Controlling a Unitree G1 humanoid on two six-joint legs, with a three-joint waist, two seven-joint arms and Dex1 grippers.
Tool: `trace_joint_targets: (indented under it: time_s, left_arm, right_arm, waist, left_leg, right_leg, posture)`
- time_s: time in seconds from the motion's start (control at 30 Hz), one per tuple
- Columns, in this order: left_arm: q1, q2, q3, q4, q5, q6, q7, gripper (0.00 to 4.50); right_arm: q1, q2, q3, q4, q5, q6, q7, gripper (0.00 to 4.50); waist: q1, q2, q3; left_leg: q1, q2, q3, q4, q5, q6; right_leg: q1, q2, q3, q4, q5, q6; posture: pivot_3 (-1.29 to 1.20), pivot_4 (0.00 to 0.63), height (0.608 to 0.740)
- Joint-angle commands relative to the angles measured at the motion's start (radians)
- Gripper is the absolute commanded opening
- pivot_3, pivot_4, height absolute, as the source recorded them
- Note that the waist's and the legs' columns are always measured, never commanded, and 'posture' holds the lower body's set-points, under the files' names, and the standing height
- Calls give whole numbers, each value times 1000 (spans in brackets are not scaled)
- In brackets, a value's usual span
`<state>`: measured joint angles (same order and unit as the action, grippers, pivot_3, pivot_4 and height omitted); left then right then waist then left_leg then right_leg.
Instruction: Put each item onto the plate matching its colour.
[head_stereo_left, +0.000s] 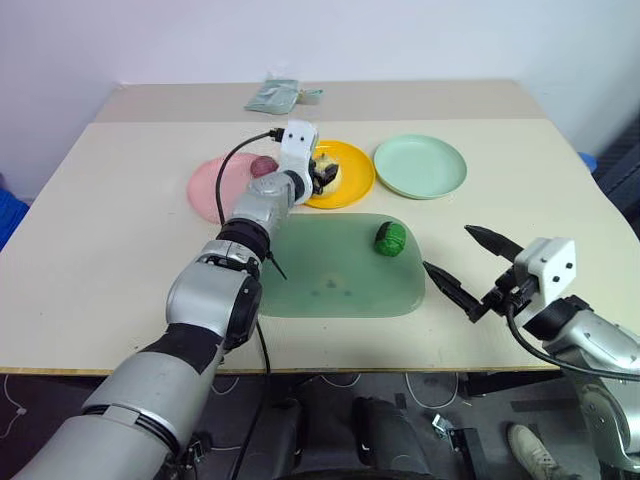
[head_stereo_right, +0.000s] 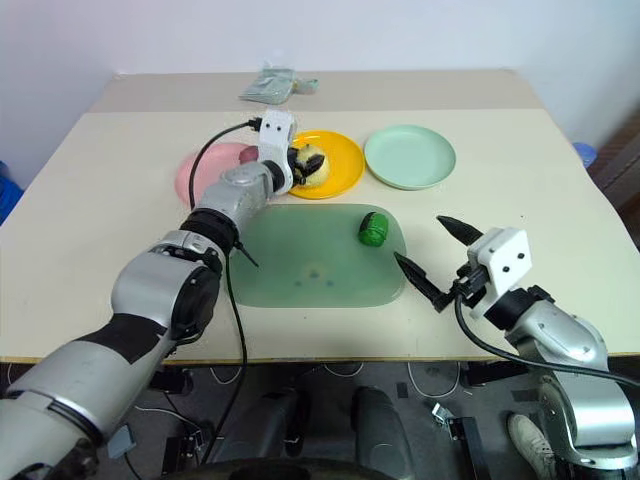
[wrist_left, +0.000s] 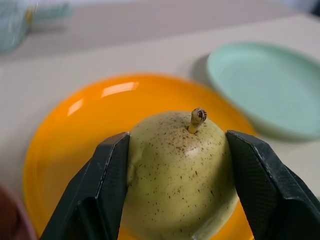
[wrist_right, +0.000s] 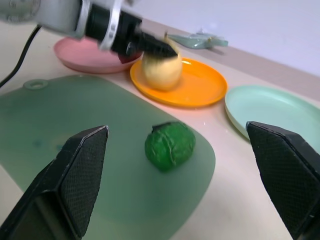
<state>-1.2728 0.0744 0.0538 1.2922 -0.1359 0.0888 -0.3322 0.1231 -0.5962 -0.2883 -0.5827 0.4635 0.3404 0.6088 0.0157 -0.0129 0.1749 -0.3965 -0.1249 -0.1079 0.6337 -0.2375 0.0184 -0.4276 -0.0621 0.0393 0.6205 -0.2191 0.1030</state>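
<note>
I've got the pear (wrist_left: 177, 175) over the yellow plate (head_stereo_left: 352, 180), pinched between my left tool's (head_stereo_left: 322, 174) fingers; it may roll off toward the pink plate (head_stereo_left: 212, 187), where the red-purple fruit (head_stereo_left: 263, 166) sits, if I let go while it's tilted. Green fruit (wrist_right: 170, 145) waits on the cutting mat (head_stereo_left: 340, 280), mint plate (head_stereo_left: 420, 166) empty. Right tool (head_stereo_left: 472, 270) gapes wide, holding nothing above the bench (head_stereo_left: 120, 230).

Three round shallow plastic plates are sitting on the counter (head_stereo_left: 120, 200): one pink (head_stereo_left: 212, 185), one orange-yellow (head_stereo_left: 352, 170), one pale mint green (head_stereo_left: 420, 166). Three small toy foods are showing: one dark red-purple round piece (head_stereo_left: 262, 166), one pale yellow speckled pear (wrist_left: 180, 170), one dark green ridged piece (head_stereo_left: 390, 239). One large green cutting mat (head_stereo_left: 340, 285) is lying there.
</note>
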Motion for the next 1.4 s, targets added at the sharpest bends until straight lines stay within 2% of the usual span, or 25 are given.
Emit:
trace_joint_targets:
  time_s: [0.03,0.17,0.33,0.37,0.47,0.63,0.8,1.07,1.4]
  left_arm:
    - [-35,1,19,-9,18,-39,-11,4419]
    - [-32,8,45,-30,9,-71,-49,4419]
    - [34,44,80,-159,-44,-129,-249,4419]
    - [69,60,72,-217,-47,-136,-292,4419]
    - [203,130,57,-467,-109,13,-450,4419]
    - [497,295,29,-1020,-260,306,-628,4419]
    - [703,465,36,-1320,-346,389,-754,4419]
    - [895,611,77,-1498,-383,382,-796,4419]
    - [969,614,114,-1611,-436,423,-696,4419]
  right_arm:
    - [-13,-10,-8,-43,2,19,-23,4500]
    - [-31,-6,0,-63,7,43,-37,4500]
    - [-88,-2,43,-38,-7,60,-44,4500]
    - [-103,-1,53,-26,-7,63,-42,4500]
    - [-150,-1,92,27,-21,61,-29,4500]
    - [-234,17,173,142,-50,70,-17,4500]
    - [-312,53,250,247,-96,96,-36,4500]
    - [-424,113,312,403,-122,111,-23,4500]
    - [-503,154,360,596,-213,46,-9,4500]
  waist:
    - [0,0,0]
    - [-1,0,0]
    - [-5,0,0]
    - [-7,1,0]
    - [-18,1,-1]
    - [-29,1,-1]
    - [-21,2,-1]
    - [-26,2,-1]
    - [-27,2,-1]
  left_leg:
    - [0,0,0,0,0,0]
    - [0,0,0,1,0,0]
    - [0,0,0,0,0,0]
    - [1,0,0,0,0,0]
    - [2,0,2,-1,0,0]
    - [3,0,2,-1,0,0]
    - [3,0,2,-1,0,0]
    - [4,0,2,-1,0,0]
    - [4,0,2,-2,0,0]
  right_leg:
    - [0,0,0,0,0,0]
    - [0,0,0,1,0,0]
    - [0,0,0,1,0,0]
    - [-1,0,0,2,0,0]
    - [-1,0,3,4,0,0]
    - [-1,0,4,6,0,-1]
    - [-1,0,4,7,0,-1]
    - [-1,0,3,6,-1,-2]
    - [-1,0,3,6,-1,-3]
  posture:
    - [0,150,740]
    - [0,150,740]
    - [0,150,740]
    - [0,150,740]
    - [0,150,740]
    - [0,150,740]
    - [0,150,740]
    - [0,150,740]
    - [0,150,740]
